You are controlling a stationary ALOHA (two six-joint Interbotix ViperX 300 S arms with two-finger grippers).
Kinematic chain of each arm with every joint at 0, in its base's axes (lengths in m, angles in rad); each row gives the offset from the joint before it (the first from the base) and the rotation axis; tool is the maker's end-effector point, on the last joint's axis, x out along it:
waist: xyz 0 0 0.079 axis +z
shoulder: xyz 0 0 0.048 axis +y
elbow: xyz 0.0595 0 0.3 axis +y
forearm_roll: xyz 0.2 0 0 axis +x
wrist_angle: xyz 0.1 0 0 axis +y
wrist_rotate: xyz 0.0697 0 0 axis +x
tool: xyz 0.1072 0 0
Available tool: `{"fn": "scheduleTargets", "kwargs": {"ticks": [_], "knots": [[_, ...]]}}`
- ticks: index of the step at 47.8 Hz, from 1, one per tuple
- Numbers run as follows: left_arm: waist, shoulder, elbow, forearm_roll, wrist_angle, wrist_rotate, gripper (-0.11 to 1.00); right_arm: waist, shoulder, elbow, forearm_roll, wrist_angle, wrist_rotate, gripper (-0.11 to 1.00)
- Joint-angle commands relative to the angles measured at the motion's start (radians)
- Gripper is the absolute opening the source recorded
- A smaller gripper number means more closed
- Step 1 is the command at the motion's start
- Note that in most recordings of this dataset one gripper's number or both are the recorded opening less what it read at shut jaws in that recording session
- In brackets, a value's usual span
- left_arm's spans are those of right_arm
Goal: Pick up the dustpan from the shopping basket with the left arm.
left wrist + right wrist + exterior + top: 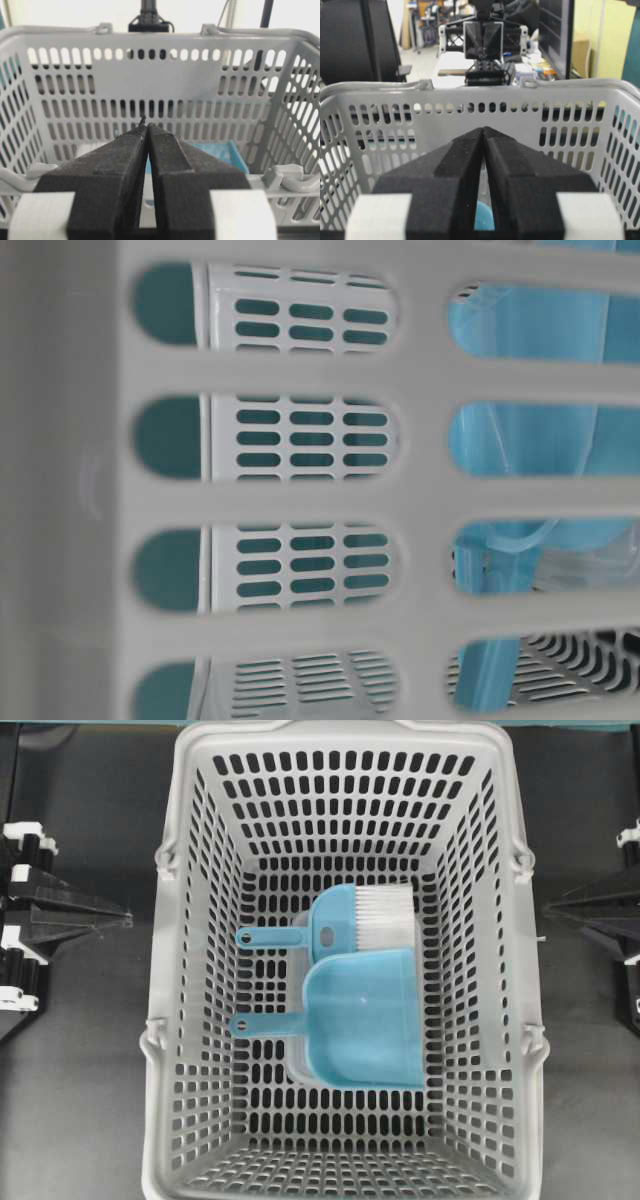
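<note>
The light blue dustpan (360,1015) lies on a clear plastic container in the grey shopping basket (165,970), with its thin handle (265,1022) pointing left. Its far corner shows in the left wrist view (220,150). My left gripper (126,919) is outside the basket's left wall, level with its rim, shut and empty; in its own view (147,126) the tips meet in front of the basket (150,35). My right gripper (548,910) is outside the right wall, also shut and empty (483,129).
A blue hand brush (365,915) with white bristles lies just behind the dustpan, its handle also pointing left. The basket's tall slotted walls (470,92) surround both. The table-level view shows the basket wall (300,370) close up, with blue plastic (530,440) behind its slots.
</note>
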Motion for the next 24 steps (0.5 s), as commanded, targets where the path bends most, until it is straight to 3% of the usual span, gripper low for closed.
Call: {"fn": "scheduleTargets", "kwargs": {"ticks": [1, 4, 7, 24], "knots": [[0.009, 0.014, -0.049, 0.041, 0.06, -0.023, 0.06, -0.002, 0.011, -0.014, 0.002, -0.008, 0.006, 0.0], [0.006, 0.021, -0.094, 0.041, 0.141, -0.044, 0.02, -0.002, 0.011, -0.011, 0.012, -0.003, 0.009, 0.06], [-0.002, 0.041, -0.16, 0.041, 0.253, -0.066, 0.0, -0.002, 0.012, -0.011, 0.017, 0.002, 0.018, -0.01], [-0.067, 0.273, -0.535, 0.043, 0.769, -0.072, 0.0, 0.003, 0.014, -0.011, 0.017, 0.006, 0.06, -0.01]]}}
